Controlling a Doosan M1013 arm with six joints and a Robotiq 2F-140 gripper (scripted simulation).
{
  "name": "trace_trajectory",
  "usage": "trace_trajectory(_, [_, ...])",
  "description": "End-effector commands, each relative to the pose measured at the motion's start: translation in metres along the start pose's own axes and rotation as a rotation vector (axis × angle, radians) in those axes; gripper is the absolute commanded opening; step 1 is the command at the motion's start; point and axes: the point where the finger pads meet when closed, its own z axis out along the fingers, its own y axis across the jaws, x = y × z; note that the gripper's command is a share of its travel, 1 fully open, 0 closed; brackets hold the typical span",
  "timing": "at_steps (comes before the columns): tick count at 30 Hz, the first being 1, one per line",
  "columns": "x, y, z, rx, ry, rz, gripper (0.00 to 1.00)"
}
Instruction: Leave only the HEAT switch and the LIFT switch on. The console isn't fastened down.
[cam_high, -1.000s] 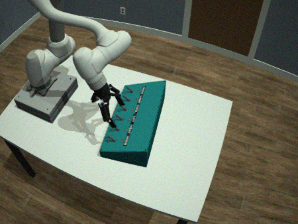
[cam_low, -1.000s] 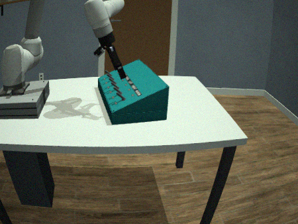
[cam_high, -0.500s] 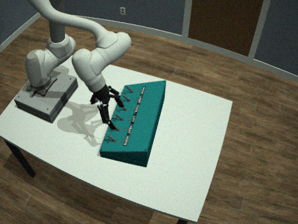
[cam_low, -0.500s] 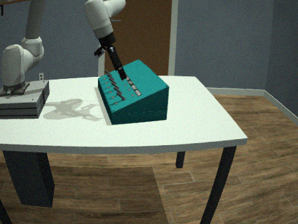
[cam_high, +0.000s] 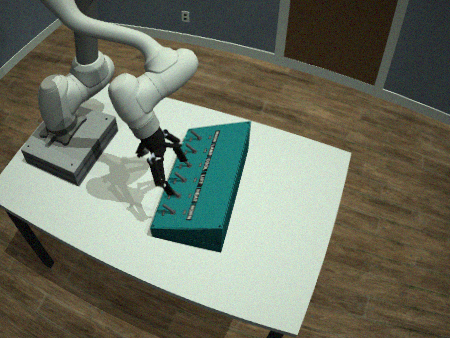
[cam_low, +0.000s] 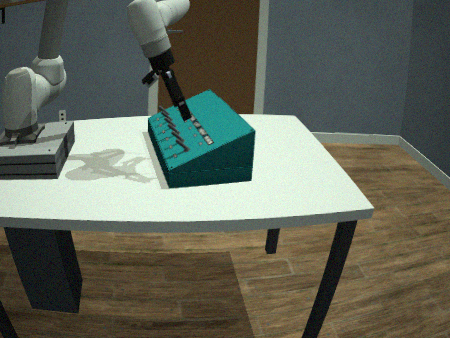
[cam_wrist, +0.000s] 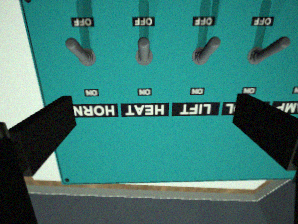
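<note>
Open gripper (cam_high: 179, 178) (cam_low: 185, 119) (cam_wrist: 155, 109) over the switches

Its fingers stood wide apart, gripping nothing, above the teal console (cam_high: 220, 185) (cam_low: 215, 155) (cam_wrist: 150, 145), with the HEAT switch (cam_wrist: 144, 51) and LIFT switch (cam_wrist: 206, 51) between them in the wrist view.

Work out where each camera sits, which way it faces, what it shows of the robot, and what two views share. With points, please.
Top: high above, looking obliquely down at the table (cam_high: 280, 215) (cam_low: 300, 190); arm and hand (cam_high: 172, 172) (cam_low: 186, 119) show.
Exterior: beside the table, slightly above it; same parts, cropped above.
Wrist: on the arm's end, facing the console (cam_high: 225, 175) (cam_low: 220, 115) (cam_wrist: 150, 145); fingers only.
All share the console.
</note>
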Motion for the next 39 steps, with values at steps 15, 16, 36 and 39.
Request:
trace_trajectory(15, [-0.001, 0.000, -0.001, 0.000, -0.001, 0.000, 1.00])
trace_trajectory(16, [-0.001, 0.000, -0.001, 0.000, -0.001, 0.000, 1.00])
trace_trajectory(36, [-0.001, -0.009, -0.001, 0.000, -0.001, 0.000, 1.00])
trace_trajectory(39, [-0.001, -0.018, -0.001, 0.000, -0.001, 0.000, 1.00])
